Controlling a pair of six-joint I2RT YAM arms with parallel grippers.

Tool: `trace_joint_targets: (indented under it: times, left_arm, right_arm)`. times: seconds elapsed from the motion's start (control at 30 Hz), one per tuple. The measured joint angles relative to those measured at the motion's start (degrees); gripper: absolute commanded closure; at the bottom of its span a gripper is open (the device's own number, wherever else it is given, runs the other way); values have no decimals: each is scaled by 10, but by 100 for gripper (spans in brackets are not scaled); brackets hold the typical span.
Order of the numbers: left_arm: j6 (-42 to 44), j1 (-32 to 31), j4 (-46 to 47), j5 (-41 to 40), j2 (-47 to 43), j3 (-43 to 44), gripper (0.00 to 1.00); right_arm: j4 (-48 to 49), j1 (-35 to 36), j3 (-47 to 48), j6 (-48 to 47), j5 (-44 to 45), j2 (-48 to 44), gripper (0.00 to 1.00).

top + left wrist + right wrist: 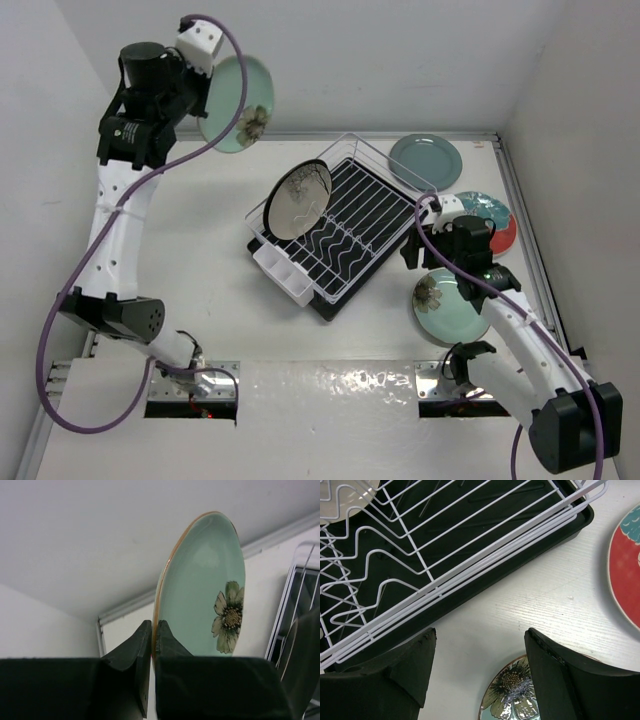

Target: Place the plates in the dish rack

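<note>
The left gripper (206, 97) (152, 630) is clamped tight on the rim of a round pale green plate with a dark flower (240, 100) (200, 590). It holds the plate on edge, raised well above the far left of the white table (210, 240) and well apart from the rack.

The white wire dish rack (365, 215) (445, 555), over its black ribbed tray, sits skewed at mid-table with a white plastic cutlery box (280, 272) at its near-left end. One plate is in it: a round cream plate with a dark brown rim (297, 200) (342, 495), leaning upright between the wires near the box end.

The right gripper (422, 248) (477, 652) hovers with its jaws spread wide and nothing between them. It is just beside the rack's right edge and over the rim of a second pale green flowered plate (447, 305) (512, 697), which lies flat on the table. A plain grey-teal plate (425, 160) lies flat beyond the rack. A red plate with teal flowers (500, 228) (625, 575) lies to the rack's right, partly hidden by the right arm.
</note>
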Motion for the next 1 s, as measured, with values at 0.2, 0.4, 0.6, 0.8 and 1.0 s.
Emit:
trace_joint_targets:
  times: [0.2, 0.4, 0.6, 0.8, 1.0]
  left_arm:
    - [0, -78, 36, -75, 55, 88, 100]
    - [19, -153, 52, -134, 125, 157, 100]
    - [50, -259, 55, -159, 133, 158, 100]
    - [75, -307, 82, -158, 132, 154, 100]
    - [90, -311, 90, -167, 113, 80, 100]
  right_arm:
    - [2, 0, -5, 10, 0, -7, 30]
    - [0, 0, -11, 15, 0, -19, 30]
    - [0, 0, -26, 19, 1, -38, 30]
    - [-2, 0, -39, 25, 3, -49, 29]
    - [-14, 0, -41, 25, 7, -65, 29]
